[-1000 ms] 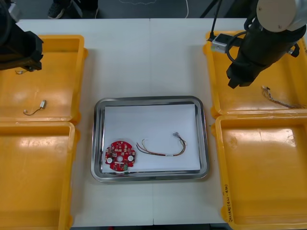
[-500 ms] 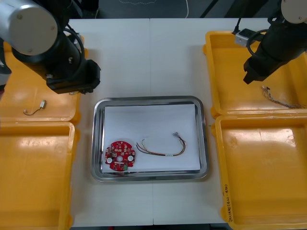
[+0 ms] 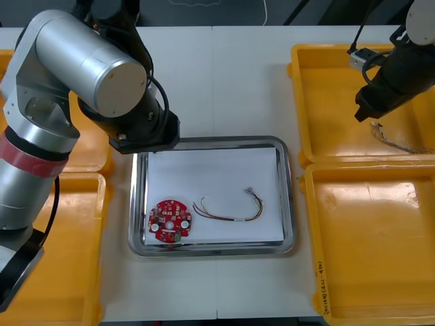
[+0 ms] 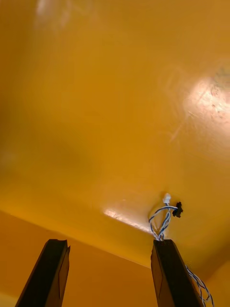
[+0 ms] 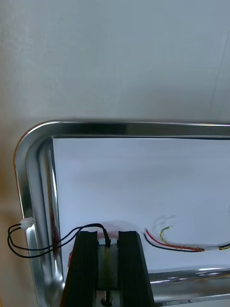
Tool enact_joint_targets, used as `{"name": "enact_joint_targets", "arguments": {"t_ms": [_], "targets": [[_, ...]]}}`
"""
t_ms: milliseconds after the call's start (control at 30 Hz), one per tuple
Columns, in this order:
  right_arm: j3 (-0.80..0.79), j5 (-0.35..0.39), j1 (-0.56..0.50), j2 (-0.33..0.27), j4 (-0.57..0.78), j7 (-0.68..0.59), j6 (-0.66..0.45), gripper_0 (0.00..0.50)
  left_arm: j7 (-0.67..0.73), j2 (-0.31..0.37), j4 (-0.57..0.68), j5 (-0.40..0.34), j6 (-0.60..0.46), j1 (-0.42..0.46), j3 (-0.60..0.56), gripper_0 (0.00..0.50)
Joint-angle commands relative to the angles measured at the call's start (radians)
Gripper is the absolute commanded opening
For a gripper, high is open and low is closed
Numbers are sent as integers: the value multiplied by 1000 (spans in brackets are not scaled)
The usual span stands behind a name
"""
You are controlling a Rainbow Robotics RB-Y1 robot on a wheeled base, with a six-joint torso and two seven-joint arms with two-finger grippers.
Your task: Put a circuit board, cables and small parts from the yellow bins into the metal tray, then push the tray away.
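**Left jaws grip a black cable over the tray; right jaws hang open in the far bin**

From where I stand, the left jaws are almost closed. Their black fingers (image 5: 86, 271) sit a narrow gap apart, pinched on one end of a black cable (image 5: 43, 248). The rest of that cable loops out sideways from the jaws. Its small white plug (image 5: 28, 223) shows in line with the rim of the metal tray (image 5: 124, 128).

In the front view these jaws hang over the tray's far left corner, where the rim meets the white inside. The red circuit board (image 3: 170, 221) lies flat in the tray, and a sliver of it peeks out beside one finger. On the other side of the jaws, a little way off, the red and yellow cable (image 5: 175, 246) lies in the tray, apart from the board.

The right jaws stand wide open with nothing between them, over the floor of the far yellow bin (image 3: 326, 102) on the robot's right. A twisted blue and white cable (image 4: 163, 221) lies on that floor just past the tip of one finger. It is outside the gap and runs on behind that finger.
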State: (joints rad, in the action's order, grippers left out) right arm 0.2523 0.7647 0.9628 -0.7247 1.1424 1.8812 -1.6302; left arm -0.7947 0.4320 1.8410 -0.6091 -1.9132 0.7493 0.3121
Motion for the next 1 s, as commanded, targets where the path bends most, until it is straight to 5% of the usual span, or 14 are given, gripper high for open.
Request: {"name": "enact_joint_targets", "arguments": {"t_ms": [33, 1000], "targets": [[-33, -28, 44, -42, -47, 50, 33, 500, 5, -30, 32, 63, 0, -65, 35, 0], [-33, -36, 2, -42, -283, 154, 289, 500, -78, -108, -78, 199, 157, -130, 87, 0]]}}
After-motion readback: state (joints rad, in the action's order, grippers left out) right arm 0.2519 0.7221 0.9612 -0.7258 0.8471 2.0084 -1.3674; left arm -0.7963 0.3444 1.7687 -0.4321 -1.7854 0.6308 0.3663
